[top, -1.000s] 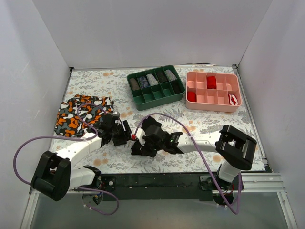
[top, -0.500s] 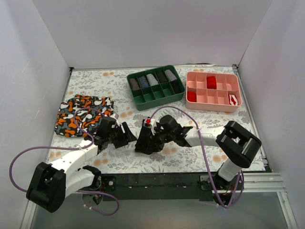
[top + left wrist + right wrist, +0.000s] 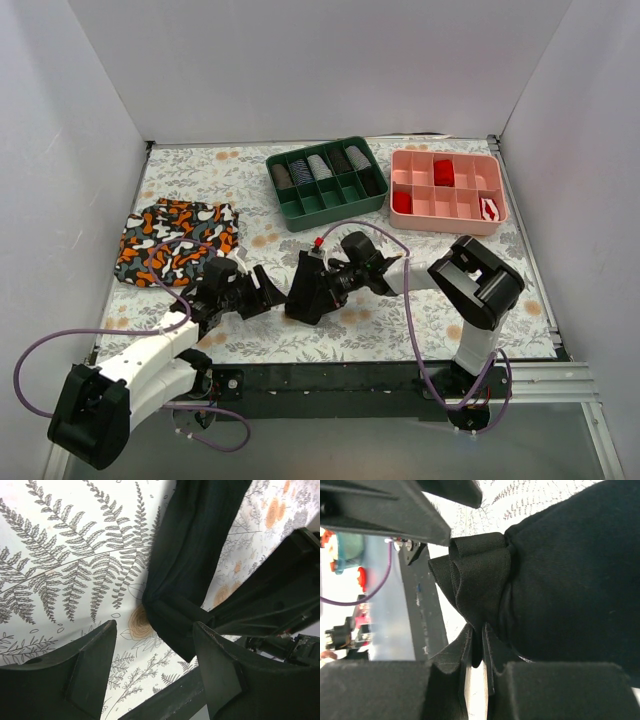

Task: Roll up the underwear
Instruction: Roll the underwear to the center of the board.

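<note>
Black underwear (image 3: 192, 545) bunched at centre, right gripper (image 3: 482, 637) clamped on its gathered fold from 3 o'clock, left gripper (image 3: 152, 630) spread wide at 9 o'clock, gripping nothing, camouflage garment (image 3: 175, 240) at 10 o'clock

Left hand (image 3: 153, 630) gapes; right hand (image 3: 477, 631) pinches underwear (image 3: 560, 570).

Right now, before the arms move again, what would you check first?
1. Right gripper shut on a fold of the underwear: ok.
2. Left gripper open, holding nothing: ok.
3. Underwear rolled tidily: not ok; it is bunched in loose folds.
4. Camouflage pair apart from both grippers: ok.
5. Green tray and pink tray out of the grippers' way: ok.
6. How far the underwear is lifted off the table: cannot tell.
</note>
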{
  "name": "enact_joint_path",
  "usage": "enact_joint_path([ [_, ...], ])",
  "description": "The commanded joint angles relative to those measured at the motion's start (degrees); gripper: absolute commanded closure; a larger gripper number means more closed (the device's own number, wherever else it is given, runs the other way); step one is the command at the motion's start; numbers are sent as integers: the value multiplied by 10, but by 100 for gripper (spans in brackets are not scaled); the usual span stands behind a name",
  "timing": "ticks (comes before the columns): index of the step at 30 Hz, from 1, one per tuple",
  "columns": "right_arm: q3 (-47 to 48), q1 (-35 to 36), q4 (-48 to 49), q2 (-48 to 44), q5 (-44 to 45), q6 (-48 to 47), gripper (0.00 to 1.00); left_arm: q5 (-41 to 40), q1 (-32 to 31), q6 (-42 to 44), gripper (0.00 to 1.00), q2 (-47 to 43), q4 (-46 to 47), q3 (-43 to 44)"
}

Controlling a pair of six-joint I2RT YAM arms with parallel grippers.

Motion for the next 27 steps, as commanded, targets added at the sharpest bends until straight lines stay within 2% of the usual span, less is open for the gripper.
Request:
enact_joint_path([
  [1,24,-17,-18,22,-22,23,99,15,-4,-5,39,-27,30,-10],
  [11,69,-25,-76,26,-26,17,99,24,-11,-5,39,-70,50,-36],
  [27,151,-60,-165,80,-1,-9,99,12,-20,26,41,-28,62,-16],
])
